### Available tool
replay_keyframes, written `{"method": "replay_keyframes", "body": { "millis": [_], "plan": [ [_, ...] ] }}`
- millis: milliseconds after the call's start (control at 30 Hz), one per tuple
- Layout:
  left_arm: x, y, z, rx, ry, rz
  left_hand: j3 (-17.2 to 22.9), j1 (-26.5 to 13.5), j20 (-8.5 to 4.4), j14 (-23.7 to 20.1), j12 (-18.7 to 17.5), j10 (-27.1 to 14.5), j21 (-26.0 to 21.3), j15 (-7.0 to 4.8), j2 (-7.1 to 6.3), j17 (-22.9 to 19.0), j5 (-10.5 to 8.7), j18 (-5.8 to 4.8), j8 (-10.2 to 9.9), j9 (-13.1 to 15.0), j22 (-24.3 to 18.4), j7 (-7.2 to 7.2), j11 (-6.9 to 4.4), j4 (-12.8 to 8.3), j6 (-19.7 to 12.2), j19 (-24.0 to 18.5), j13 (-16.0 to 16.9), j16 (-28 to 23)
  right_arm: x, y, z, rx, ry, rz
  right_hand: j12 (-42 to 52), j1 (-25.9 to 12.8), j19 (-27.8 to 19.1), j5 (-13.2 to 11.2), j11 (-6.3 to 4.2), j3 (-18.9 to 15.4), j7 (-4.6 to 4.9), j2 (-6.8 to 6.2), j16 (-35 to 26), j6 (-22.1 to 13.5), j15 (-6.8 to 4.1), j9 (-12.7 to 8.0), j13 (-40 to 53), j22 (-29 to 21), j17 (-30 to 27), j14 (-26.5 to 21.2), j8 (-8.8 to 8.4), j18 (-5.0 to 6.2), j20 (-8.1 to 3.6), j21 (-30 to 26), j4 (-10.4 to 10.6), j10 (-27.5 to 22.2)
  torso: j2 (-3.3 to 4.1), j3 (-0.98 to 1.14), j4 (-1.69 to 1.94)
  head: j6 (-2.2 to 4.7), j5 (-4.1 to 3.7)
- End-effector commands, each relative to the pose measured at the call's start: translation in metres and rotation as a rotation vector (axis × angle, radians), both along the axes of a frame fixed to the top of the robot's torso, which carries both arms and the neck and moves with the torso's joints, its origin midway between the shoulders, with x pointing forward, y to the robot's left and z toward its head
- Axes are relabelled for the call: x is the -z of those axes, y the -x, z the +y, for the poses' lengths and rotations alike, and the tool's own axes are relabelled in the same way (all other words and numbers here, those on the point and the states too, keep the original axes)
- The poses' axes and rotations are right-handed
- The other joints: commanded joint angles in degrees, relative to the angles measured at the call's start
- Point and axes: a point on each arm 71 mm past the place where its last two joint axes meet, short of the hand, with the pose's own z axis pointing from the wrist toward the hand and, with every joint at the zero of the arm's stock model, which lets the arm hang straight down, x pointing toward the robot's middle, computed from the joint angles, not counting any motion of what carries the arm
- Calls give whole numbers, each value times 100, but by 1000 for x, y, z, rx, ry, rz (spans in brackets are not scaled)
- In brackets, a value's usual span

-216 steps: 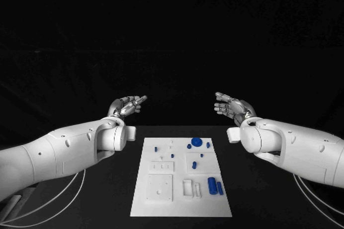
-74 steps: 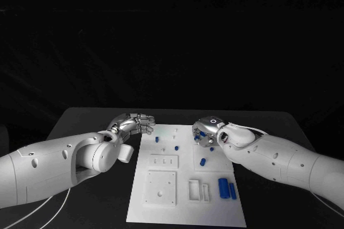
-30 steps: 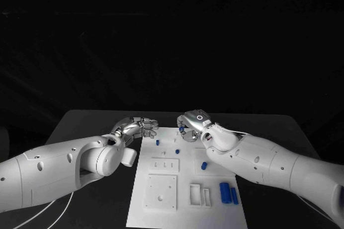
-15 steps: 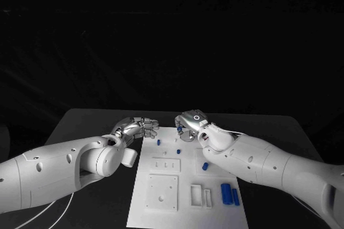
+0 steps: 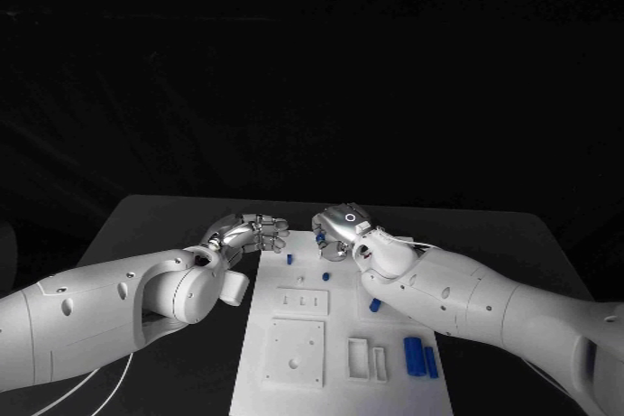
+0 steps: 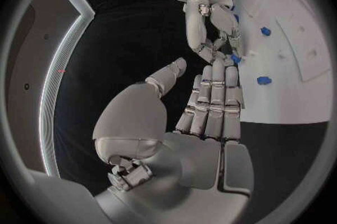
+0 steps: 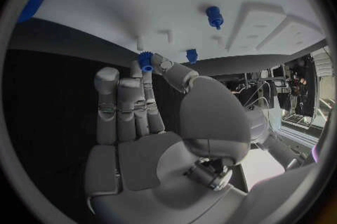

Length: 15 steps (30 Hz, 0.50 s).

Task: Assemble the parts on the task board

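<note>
Pinching: a small blue gear (image 7: 145, 60) is held by the right hand (image 5: 341, 228) above the task board's (image 5: 302, 380) far edge.
Left hand (image 5: 250, 232): fingers curled together, nothing held.
Change: right hand shifted well left and down.

Dim overall, black backdrop swallowing the far half of the head view. Lit from above: white task board (image 5: 341, 335) bright, arms glaring slightly. Soft shadows under the hands. Strong fisheye bending and dark vignette in wrist views; rims blurred.
</note>
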Motion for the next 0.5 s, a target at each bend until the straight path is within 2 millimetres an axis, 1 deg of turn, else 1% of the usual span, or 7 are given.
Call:
{"method": "replay_keyframes", "body": {
  "millis": [33,200,433,467,500],
  "plan": [
    [-3,0,-2,4,10,-13,27,-26,-29,17,-32,-30,25,-27,-14,6,-22,119,-10,-9,127,10,-14,-4,14,-5,3,15,1,-1,-1,7,21,4,13,73,85,39,-45,28,2,-5,23,45,-143,8,550,118,-7,-105,1,399,-112,20,-8,145,11,-5,-3,-13,21],
    [-4,0,-1,4,10,-14,27,-26,-29,17,-32,-30,26,-27,-16,6,-22,119,-10,-9,127,10,-14,-5,14,-5,4,15,2,-3,-5,20,40,-6,11,73,85,39,-45,29,2,-6,24,45,-142,9,554,117,-8,-105,-1,399,-113,21,-7,143,16,-2,-15,-18,34],
    [-4,0,-1,5,10,-14,28,-27,-28,17,-31,-30,28,-26,-17,8,-23,119,-9,-10,127,9,-14,-7,15,-6,4,14,1,-4,-9,41,51,-29,9,76,84,39,-45,36,1,-12,26,48,-142,13,566,116,-12,-105,-4,399,-114,25,-3,142,18,-2,-14,-15,33],
    [-4,0,-1,5,10,-14,28,-27,-28,17,-31,-30,28,-26,-17,8,-23,119,-8,-10,127,9,-14,-7,15,-6,5,14,1,-4,-9,43,51,-30,8,77,84,39,-45,38,1,-12,26,49,-142,14,569,116,-12,-105,-4,399,-115,26,-3,142,20,0,-10,-12,29],
    [-4,0,-1,5,10,-14,29,-27,-28,17,-31,-30,29,-26,-17,8,-23,119,-8,-10,127,9,-14,-7,15,-6,5,14,1,-4,-9,42,51,-30,8,78,84,39,-45,39,1,-12,27,49,-142,14,570,116,-12,-105,-4,399,-115,26,-2,142,23,2,18,-11,9]
  ]
}}
